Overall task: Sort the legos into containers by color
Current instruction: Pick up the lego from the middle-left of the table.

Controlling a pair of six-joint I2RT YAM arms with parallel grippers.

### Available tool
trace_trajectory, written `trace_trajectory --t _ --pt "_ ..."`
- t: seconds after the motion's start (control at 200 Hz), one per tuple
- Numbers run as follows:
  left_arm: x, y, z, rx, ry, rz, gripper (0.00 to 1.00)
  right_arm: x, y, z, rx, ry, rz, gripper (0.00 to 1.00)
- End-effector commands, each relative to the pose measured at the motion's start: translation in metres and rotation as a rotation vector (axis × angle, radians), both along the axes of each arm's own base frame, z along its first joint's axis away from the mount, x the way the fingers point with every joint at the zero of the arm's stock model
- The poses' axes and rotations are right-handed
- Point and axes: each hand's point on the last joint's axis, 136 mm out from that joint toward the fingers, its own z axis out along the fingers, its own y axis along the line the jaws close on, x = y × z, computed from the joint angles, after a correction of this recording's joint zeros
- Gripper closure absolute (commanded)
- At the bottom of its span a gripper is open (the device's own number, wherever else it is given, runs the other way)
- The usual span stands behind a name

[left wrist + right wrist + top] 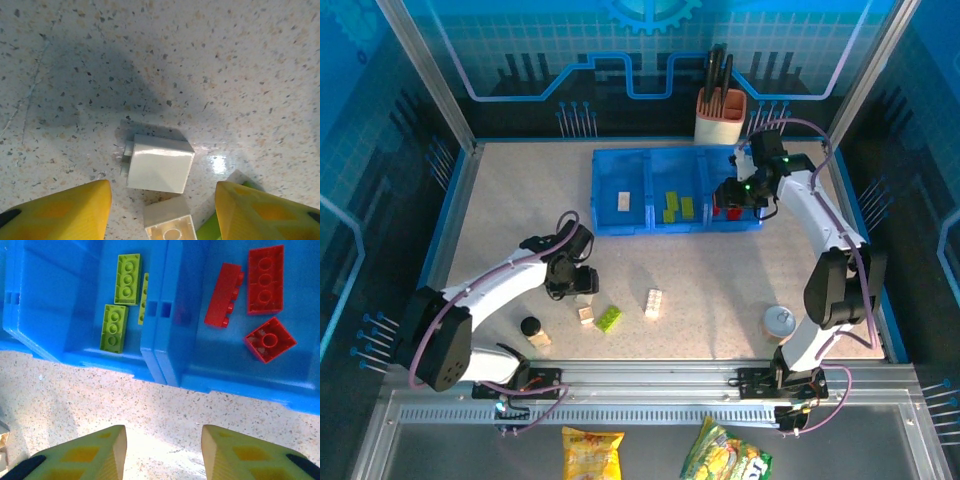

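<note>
Bench (225, 60): speckled stone-look top, smooth, faint sheen, one bright glare spot.
Tray (60, 315): translucent blue plastic, glossy.
Red bricks (265, 272), lime bricks (128, 279), cream brick (159, 169): hard moulded plastic, smooth, shiny.
Left pincer (162, 192) fingers (65, 210): yellow plastic, matt.
Rails (650, 378): ribbed silvery metal.
Holder (720, 118): beige, matt-looking.
Snack bags (592, 450): glossy film.

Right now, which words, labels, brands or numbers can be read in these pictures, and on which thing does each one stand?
No text can be read for certain.
Yellow snack bag: print too blurred to read.
Green snack bag: pale lettering, too small to read.
Red legos and lime green legos: no legible mark on the studs.
</note>
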Motion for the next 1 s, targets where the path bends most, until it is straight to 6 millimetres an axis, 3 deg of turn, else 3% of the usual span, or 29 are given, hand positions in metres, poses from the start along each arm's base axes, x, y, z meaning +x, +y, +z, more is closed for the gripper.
trace_trajectory --t 0.0,0.58,0.995 --pt "-0.005 -0.002 -0.006 -0.007 0.041 -0.053 0.41 -0.013 0.002 0.005 -0.011 -0.001 -0.001 0.55" --pt "-0.008 -0.008 -0.021 0.005 0.118 -0.102 0.34 -0.020 0.020 0.002 -0.040 0.015 0.047 0.56" --pt "-0.005 -0.007 -0.030 0.041 0.138 -0.107 0.37 -0.021 0.022 0.005 -0.045 0.012 0.054 0.56"
